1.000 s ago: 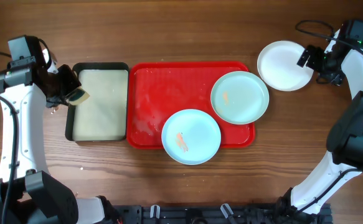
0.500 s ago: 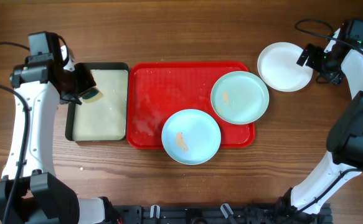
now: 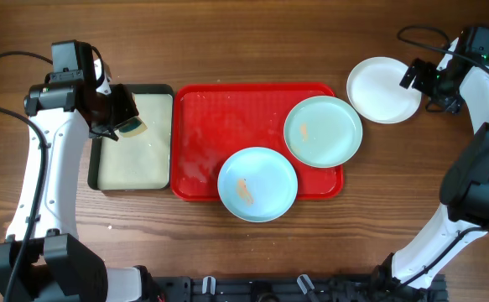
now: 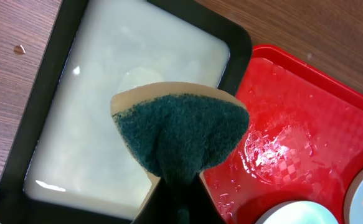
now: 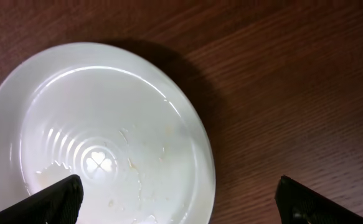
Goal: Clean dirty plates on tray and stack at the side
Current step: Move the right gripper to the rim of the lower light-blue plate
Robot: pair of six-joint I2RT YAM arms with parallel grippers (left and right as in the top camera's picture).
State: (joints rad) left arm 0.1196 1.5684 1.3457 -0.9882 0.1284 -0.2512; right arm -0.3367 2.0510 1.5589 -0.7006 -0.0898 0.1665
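The red tray [image 3: 219, 117], at frame centre, is loaded with two pale blue plates, each smeared orange: the upper plate [image 3: 323, 131] overlaps its right rim and the lower plate [image 3: 257, 184] its lower rim. The black-rimmed tray [image 3: 94, 168] at its left is filled with milky liquid, and the white plate [image 3: 384, 88] is set on the table [image 3: 227, 42], upper right. By the wrist views alone are shown a wet film on the red tray and the right gripper [image 5: 181, 198] spread wide, empty; the sponge [image 4: 181, 127] is pinched in the closed left gripper [image 4: 177, 198].
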